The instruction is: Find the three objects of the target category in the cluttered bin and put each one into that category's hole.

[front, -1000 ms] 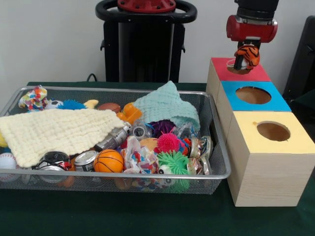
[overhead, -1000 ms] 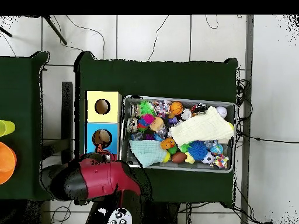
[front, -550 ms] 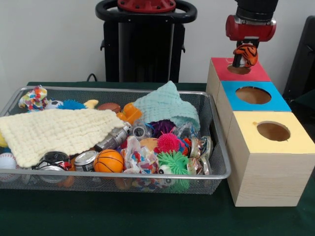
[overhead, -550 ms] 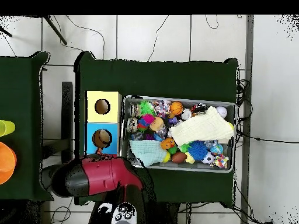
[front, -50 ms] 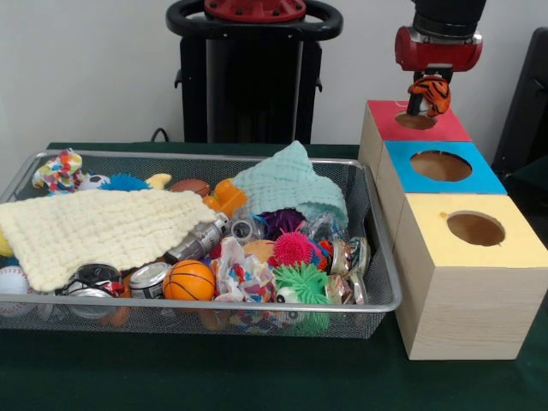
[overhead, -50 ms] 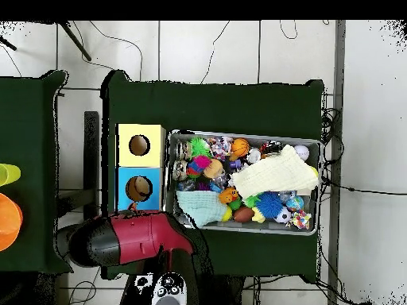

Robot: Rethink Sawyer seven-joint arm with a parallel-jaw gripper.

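Since a second before, the end effector [front, -50 ms: 420, 101] had shifted a little at the same height, and the small orange-and-black striped tiger soft toy [front, -50 ms: 430, 92] clamped in its closed tips hung clear above the round hole of the red-topped wooden box [front, -50 ms: 437, 128]. That box stood at the twelve o'clock end of a row, with the blue-topped wooden box [front, -50 ms: 479, 176] next and the yellow-topped wooden box [front, -50 ms: 505, 244] at six o'clock. At nine o'clock from the row sat the silver wire-mesh bin [front, -50 ms: 377, 257] on the dark green bench [front, -50 ms: 257, 377], unchanged, with a cream knitted cloth [front, -50 ms: 94, 231], a mint knitted cloth [front, -50 ms: 287, 184] and a small orange basketball [front, -50 ms: 188, 280] among its clutter. From above, the red arm [overhead, -50 ms: 131, 238] hid the red box. Judging by the front view, the toy seemed to hang slightly toward three o'clock of the hole's centre; a good drop would call for centring it over the opening and lowering it before release, since a soft toy could catch on the rim.
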